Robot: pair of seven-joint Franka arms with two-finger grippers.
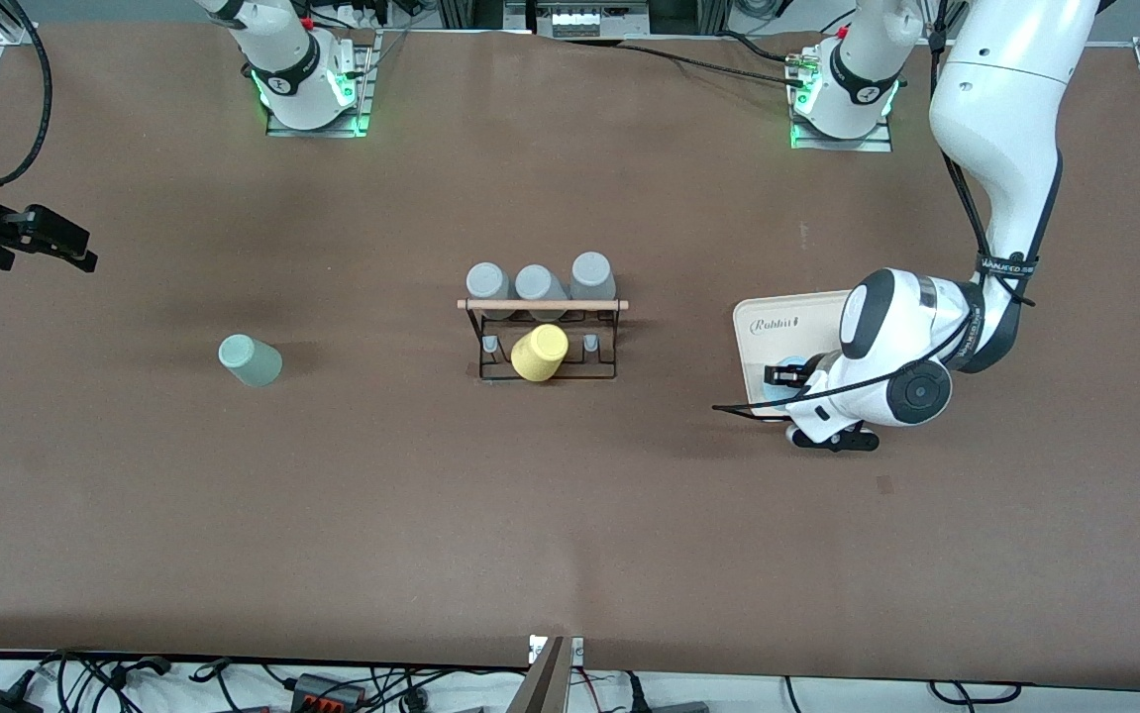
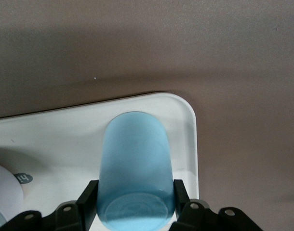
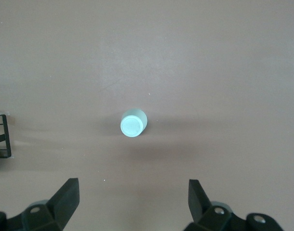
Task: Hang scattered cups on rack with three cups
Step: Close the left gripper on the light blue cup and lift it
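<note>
**Blue cup clamped on tray; mint cup untouched**

The rack is taken as landmark, mid-desk. Three grey cups are seen along its wooden rod, on the side farther from the front camera; a yellow cup is tilted on a lower peg on the nearer side. Grey-tipped pegs either side of the yellow cup are bare, so room is judged left for the two loose tumblers.

Toward the left arm's end from the rack, the beige tray is lying on the desk. The light blue cup stands on it near a corner. The left gripper is down on it, fingers clamped on the cup's sides, presumably for a lift to a peg.

Toward the right arm's end from the rack, the mint-green cup stands on bare desk. The right gripper is held high above the desk at that end, fingers wide apart, nothing held; that arm is waiting, the mint cup framed in its wrist view.
</note>
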